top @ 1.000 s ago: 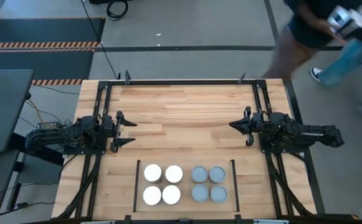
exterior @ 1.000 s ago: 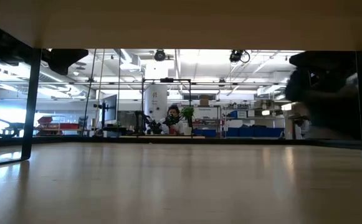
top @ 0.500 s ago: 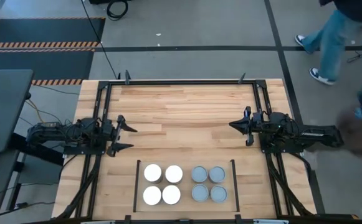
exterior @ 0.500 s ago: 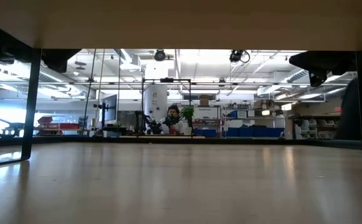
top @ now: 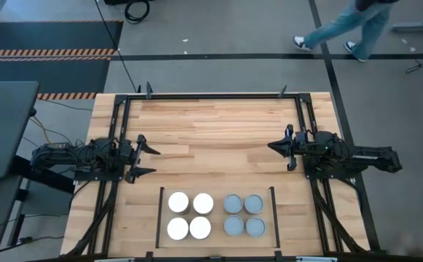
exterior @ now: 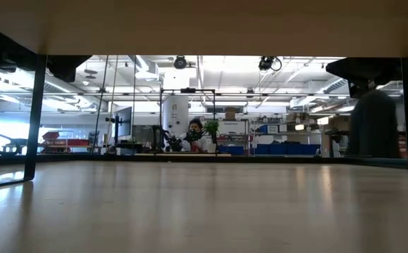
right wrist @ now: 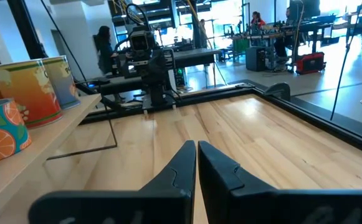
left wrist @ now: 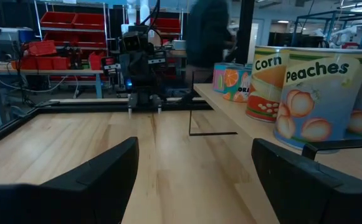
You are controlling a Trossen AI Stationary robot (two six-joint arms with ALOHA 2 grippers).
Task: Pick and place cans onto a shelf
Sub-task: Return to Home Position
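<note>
On the shelf (top: 218, 195), eight upright cans (top: 203, 204)

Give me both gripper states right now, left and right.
Left gripper: open, holding nothing, at the table's left side.
Right gripper: shut, holding nothing, at the table's right side.

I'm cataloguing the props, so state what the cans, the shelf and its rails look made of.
The cans look like metal under glossy printed labels; from above, four grey tops read as bare dull metal, four white tops perhaps coated or plastic. The shelf seems smooth, pale, even-toned wood. Its rails are thin and black, probably painted metal.
</note>
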